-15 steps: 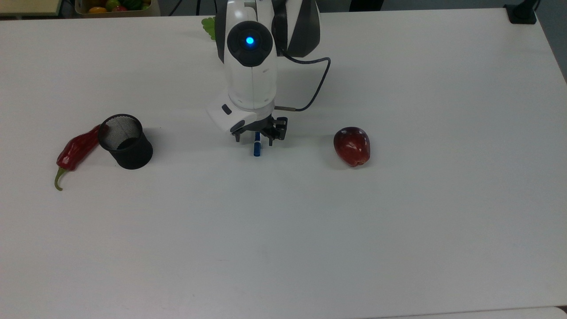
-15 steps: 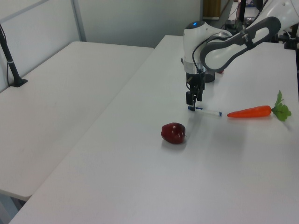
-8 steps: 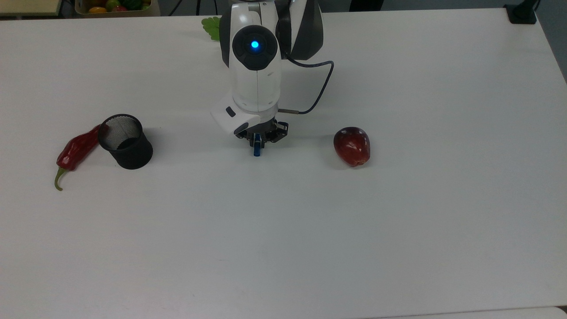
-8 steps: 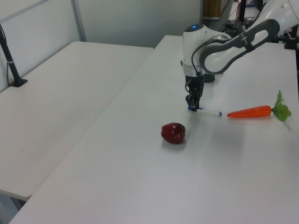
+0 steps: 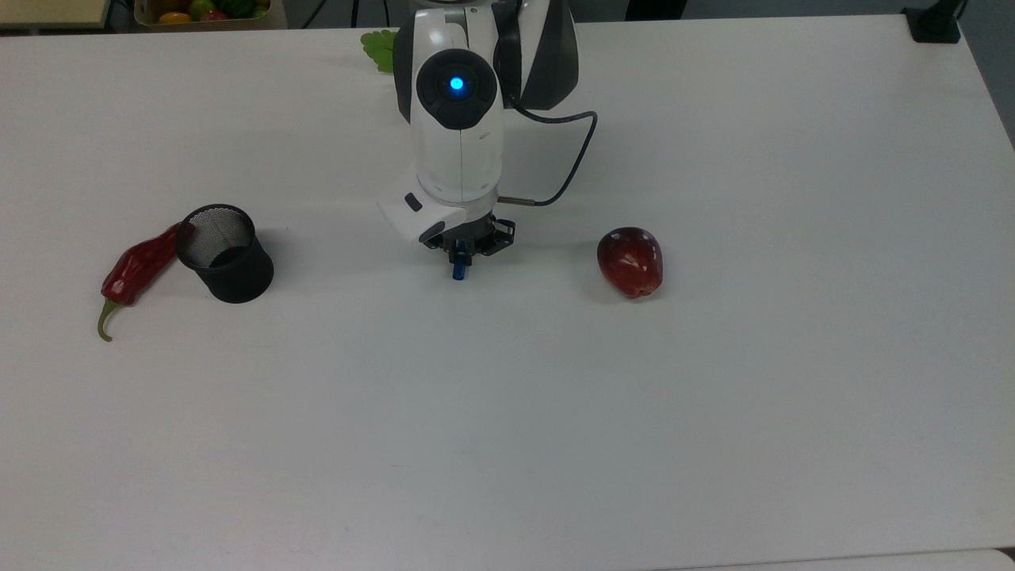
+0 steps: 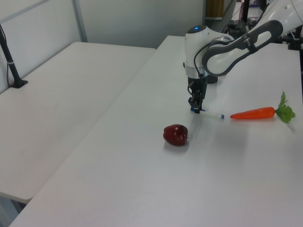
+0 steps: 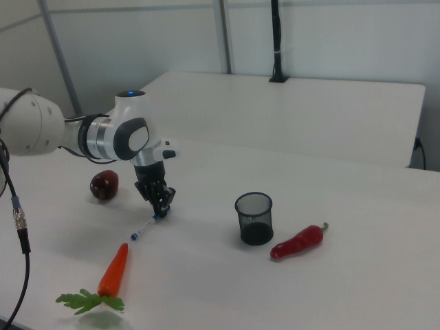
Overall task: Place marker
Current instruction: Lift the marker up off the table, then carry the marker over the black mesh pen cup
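Between apple (image 5: 630, 261) and mesh cup (image 5: 225, 254), the gripper (image 5: 460, 255) clamped the marker (image 6: 209, 113) (blue end); a straight, slow lift seemed wisest.

On the bench (image 5: 714, 412), top view: hand (image 5: 462, 252) at centre over the marker (image 6: 210, 114); apple (image 5: 630, 261) at 3 o'clock, cup (image 5: 224, 254) at 9 w/ pepper (image 5: 136, 272) touching its far side; carrot (image 6: 258, 113) beyond marker's other end.

On the white bench (image 5: 714, 412) are laid a marker (image 7: 143, 229), carrot (image 7: 113, 270), apple (image 5: 630, 261), mesh cup (image 5: 225, 253) and red chili (image 5: 136, 270).
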You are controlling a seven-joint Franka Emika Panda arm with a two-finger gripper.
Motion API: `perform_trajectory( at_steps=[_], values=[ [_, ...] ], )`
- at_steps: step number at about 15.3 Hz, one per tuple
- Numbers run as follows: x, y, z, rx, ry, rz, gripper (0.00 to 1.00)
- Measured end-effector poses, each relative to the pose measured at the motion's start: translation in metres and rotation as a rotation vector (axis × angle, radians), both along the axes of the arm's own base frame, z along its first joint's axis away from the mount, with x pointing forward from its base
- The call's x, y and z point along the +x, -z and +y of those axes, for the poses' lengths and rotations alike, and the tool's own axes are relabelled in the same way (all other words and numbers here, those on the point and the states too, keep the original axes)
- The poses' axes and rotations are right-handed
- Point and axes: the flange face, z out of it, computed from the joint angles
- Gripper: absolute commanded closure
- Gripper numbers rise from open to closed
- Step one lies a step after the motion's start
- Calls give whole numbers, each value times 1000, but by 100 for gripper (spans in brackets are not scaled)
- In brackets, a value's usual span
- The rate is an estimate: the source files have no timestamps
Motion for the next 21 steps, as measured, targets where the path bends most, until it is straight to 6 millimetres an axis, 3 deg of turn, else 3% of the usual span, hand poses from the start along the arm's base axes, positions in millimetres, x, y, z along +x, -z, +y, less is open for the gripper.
perform_trajectory(
  at_steps=[5, 8, 11, 17, 21],
  values=[
    [1, -2, 0, 1, 0, -4, 95],
    [3, -13, 0, 3, 2, -19, 95],
    [5, -42, -2, 1, 7, -22, 95],
    [0, -126, -4, 4, 13, -67, 95],
    [-3, -148, -13, 4, 26, -93, 95]
  ],
)
